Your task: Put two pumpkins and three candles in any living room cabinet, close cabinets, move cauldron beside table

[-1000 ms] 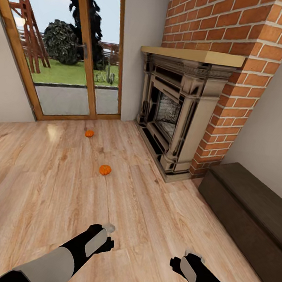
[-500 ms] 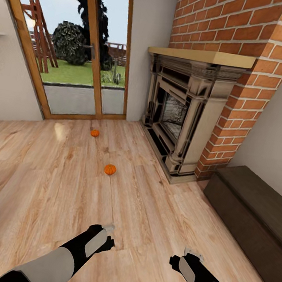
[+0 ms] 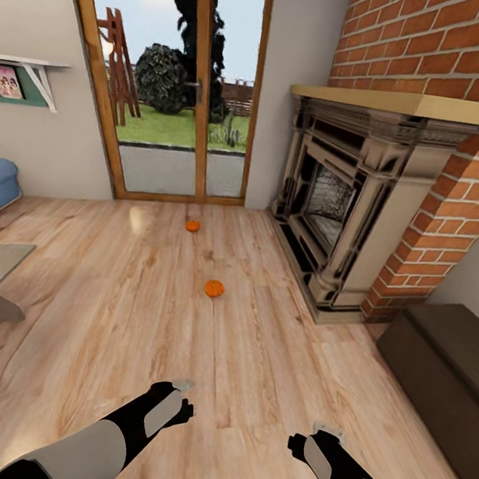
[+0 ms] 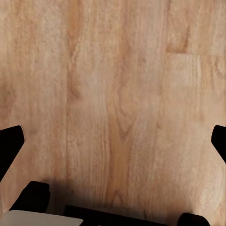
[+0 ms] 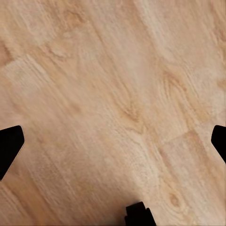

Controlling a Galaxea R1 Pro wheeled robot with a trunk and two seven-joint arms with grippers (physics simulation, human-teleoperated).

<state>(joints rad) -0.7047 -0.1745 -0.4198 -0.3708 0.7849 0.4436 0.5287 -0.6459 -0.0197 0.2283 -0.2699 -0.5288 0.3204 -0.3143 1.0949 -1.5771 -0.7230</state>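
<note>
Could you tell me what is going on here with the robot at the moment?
The robot stands on the wooden floor of a living room, facing two pumpkins: the nearer pumpkin and the farther pumpkin by the glass door. Both claws, the left claw and the right claw, are open and hold nothing. The dark cabinet sits shut beside the fireplace.

Even, bright daylight from far glass door. Pale glare patch on floor near it. Renders sharp; straight lines lean toward frame edges. Shadows faint.
</note>
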